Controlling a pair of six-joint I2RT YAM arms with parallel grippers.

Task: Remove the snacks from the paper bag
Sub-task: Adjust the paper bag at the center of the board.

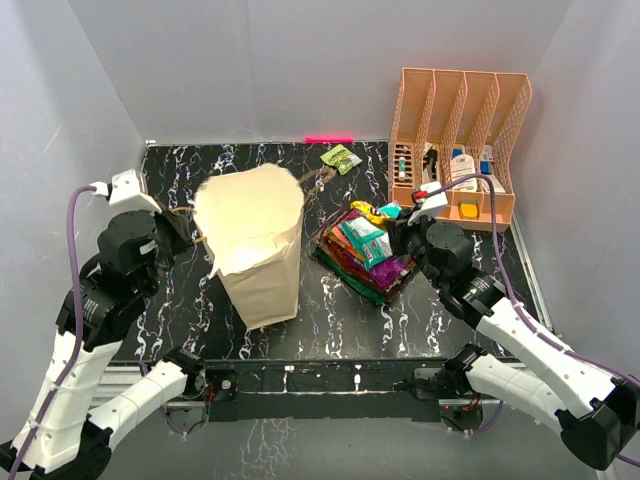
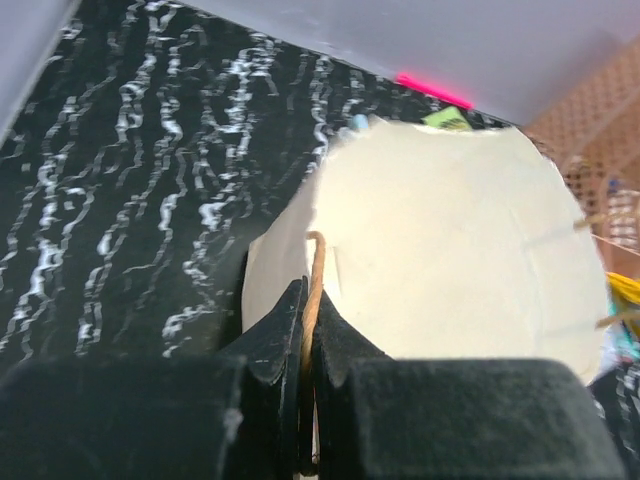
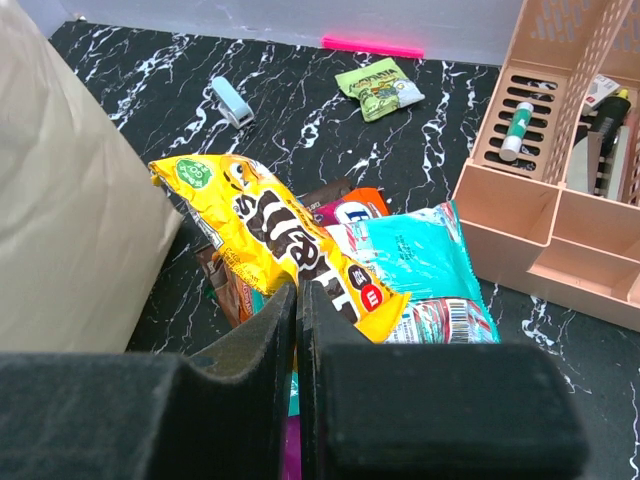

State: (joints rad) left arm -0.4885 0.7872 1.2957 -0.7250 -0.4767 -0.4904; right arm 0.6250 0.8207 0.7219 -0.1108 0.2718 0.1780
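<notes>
The paper bag (image 1: 255, 240) sits on the black marbled surface (image 1: 450, 310), and the left hand (image 2: 308, 345) pinches its cord handle (image 2: 316, 280) on the bag's left side. Just right of the bag lie the heaped snacks (image 1: 365, 250), where the right hand (image 3: 298, 300) is pressed together on the yellow packet (image 3: 270, 230). A light green packet (image 1: 342, 158) lies apart, behind the bag.

The black table (image 3: 420, 190) shows white veins. A tan paper bag (image 3: 70, 220) lies left of the right fingers (image 3: 250, 350), a yellow packet (image 3: 280, 235) at their tips, a teal packet (image 3: 420, 255) to the right, a light-green packet (image 3: 378, 88) beyond, and a peach rack (image 3: 520, 215).
</notes>
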